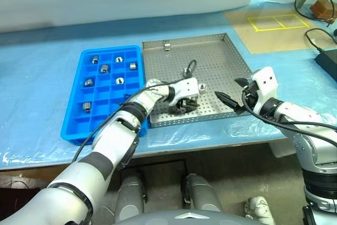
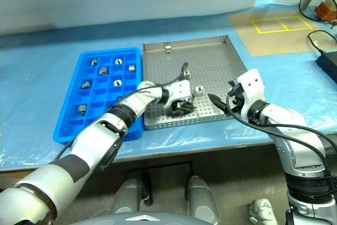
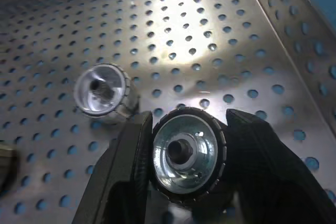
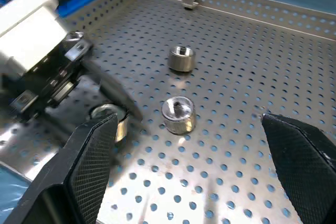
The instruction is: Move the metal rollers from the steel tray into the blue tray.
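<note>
The steel tray [image 1: 221, 51] lies mid-table with the blue tray [image 1: 73, 125] against its left side. My left gripper [image 1: 184, 104] reaches over the steel tray's near part and is shut on one metal roller [image 3: 184, 153], its hole facing the wrist camera. Two more rollers stand loose on the perforated floor, one [image 1: 202, 89] just right of that gripper and one [image 1: 187, 71] farther back. Several rollers [image 1: 104, 68] sit in the blue tray's compartments. My right gripper [image 1: 227, 89] hovers open over the steel tray's near right part, fingers [image 4: 89, 171] spread wide and holding nothing.
Another metal roller lies just inside the steel tray's far rim. Black cables [image 1: 316, 38] and a dark box [image 1: 329, 61] lie at the far right, near yellow tape marks [image 1: 279, 22]. The table's front edge [image 1: 210, 143] runs just below both trays.
</note>
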Available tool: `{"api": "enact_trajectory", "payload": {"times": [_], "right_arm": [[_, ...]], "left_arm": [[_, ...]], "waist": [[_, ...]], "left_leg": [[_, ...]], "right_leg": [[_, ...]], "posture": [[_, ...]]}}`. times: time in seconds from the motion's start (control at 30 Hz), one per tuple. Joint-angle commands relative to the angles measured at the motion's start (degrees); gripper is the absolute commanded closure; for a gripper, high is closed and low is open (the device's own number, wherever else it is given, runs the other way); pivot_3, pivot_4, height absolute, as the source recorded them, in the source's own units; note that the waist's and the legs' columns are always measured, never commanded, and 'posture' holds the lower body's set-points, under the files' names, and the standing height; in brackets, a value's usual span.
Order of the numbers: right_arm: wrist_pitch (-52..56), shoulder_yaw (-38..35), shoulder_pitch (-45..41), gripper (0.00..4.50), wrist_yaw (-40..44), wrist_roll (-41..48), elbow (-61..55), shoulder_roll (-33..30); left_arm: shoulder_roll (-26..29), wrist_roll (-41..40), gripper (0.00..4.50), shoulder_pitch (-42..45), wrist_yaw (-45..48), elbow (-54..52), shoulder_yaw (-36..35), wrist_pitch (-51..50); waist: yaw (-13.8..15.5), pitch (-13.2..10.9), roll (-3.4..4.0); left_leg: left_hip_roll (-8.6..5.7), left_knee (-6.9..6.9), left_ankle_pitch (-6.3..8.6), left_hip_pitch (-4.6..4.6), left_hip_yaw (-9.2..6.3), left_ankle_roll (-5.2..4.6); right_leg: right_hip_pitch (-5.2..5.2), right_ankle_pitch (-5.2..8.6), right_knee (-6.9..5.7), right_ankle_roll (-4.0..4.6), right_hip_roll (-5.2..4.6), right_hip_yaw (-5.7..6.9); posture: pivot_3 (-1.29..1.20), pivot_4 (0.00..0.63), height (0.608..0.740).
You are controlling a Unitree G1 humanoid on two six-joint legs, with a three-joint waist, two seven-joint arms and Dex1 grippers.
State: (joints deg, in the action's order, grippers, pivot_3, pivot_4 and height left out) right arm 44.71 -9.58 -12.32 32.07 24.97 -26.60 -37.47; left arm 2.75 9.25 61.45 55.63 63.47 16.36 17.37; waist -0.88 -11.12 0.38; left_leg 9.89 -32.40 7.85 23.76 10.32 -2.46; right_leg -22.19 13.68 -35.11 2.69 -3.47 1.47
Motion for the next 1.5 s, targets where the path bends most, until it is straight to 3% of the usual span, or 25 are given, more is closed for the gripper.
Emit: {"api": "enact_trajectory", "payload": {"times": [0.03,0.23,0.43,0.6,0.7,0.77,0.93,1.2,1.5], "right_arm": [[0.97,1.98,-1.36,0.0,2.84,2.79,-4.21,-0.97],[-0.01,7.54,-6.9,0.0,8.4,4.08,-1.96,-1.25],[-3.98,16.14,-19.49,0.0,15.24,3.63,8.76,5.24],[-8.19,21.35,-29.38,0.0,21.72,2.26,20.13,12.37],[-11.8,24.66,-32.09,0.0,24.52,-0.52,25.48,14.73],[-16.23,28.16,-33.57,0.0,26.25,-4.37,30.43,16.6],[-17.77,28.51,-35.76,0.0,29.38,-4.45,35.3,21.34],[-18.83,28.72,-35.98,0.0,31.27,-6.3,36.15,22.72],[-17.05,27.82,-33.48,0.0,28.96,-6.93,32.97,22.04]], "left_arm": [[4.88,-7.09,2.6,-3.55,7.81,-16.35,-3.71,-3.32],[15.91,-13.21,2.6,-14.55,8.69,-43.22,-8.17,-19.62],[26.72,-25.46,2.6,-29.48,4.27,-72.64,-19.71,-41.4],[31.56,-28.14,2.6,-38.23,-3.38,-83.31,-27.33,-49.7],[32.71,-27.19,2.6,-41.9,-7.57,-84.4,-29.26,-50.45],[31.24,-26.17,2.6,-43.7,-12.67,-82.59,-30.86,-50.96],[27.21,-24.06,2.6,-44.68,-20.7,-78.55,-29.62,-48.25],[22.96,-19.85,2.6,-36.85,-23.65,-63.15,-22.99,-40.47],[21.82,-17.82,2.6,-31.63,-23.49,-49.88,-20.66,-34.46]], "waist": [[-0.01,0.01,0.01],[0.24,0.0,0.09],[0.71,-0.08,0.17],[3.42,-0.11,0.23],[5.38,-0.11,0.22],[6.62,-0.11,0.22],[8.86,-0.12,0.19],[11.19,-0.1,0.12],[10.82,-0.07,0.07]], "left_leg": [[0.0,0.08,0.0,-0.02,0.01,0.0],[0.04,0.19,0.0,0.03,0.03,0.01],[0.07,0.25,-0.01,0.09,0.01,0.38],[0.11,0.31,-0.2,0.16,-0.03,0.67],[0.13,0.37,-0.25,0.16,-0.05,0.77],[0.11,0.37,-0.25,0.18,-0.06,0.77],[0.09,0.37,-0.27,0.41,-0.13,0.8],[0.1,0.34,-0.3,0.51,-0.18,0.84],[0.11,0.33,-0.42,0.67,-0.2,1.03]], "right_leg": [[0.0,0.0,0.04,0.0,0.0,0.0],[-0.05,0.01,0.14,0.01,0.0,0.02],[-0.21,0.01,0.02,0.02,-0.01,0.03],[-0.47,0.04,-0.32,0.08,0.0,0.06],[-0.53,0.08,-0.41,0.13,0.02,0.09],[-0.54,0.08,-0.41,0.13,0.0,0.09],[-0.76,0.08,-0.48,0.12,-0.01,0.1],[-0.87,0.07,-0.57,0.09,0.0,0.12],[-1.04,0.06,-0.61,0.09,0.04,0.12]], "posture": [[-0.42,0.15,0.74],[-0.31,0.15,0.74],[-0.09,0.15,0.74],[0.09,0.15,0.74],[0.16,0.15,0.74],[0.23,0.15,0.74],[0.29,0.15,0.74],[0.29,0.15,0.74],[0.22,0.15,0.74]]}}
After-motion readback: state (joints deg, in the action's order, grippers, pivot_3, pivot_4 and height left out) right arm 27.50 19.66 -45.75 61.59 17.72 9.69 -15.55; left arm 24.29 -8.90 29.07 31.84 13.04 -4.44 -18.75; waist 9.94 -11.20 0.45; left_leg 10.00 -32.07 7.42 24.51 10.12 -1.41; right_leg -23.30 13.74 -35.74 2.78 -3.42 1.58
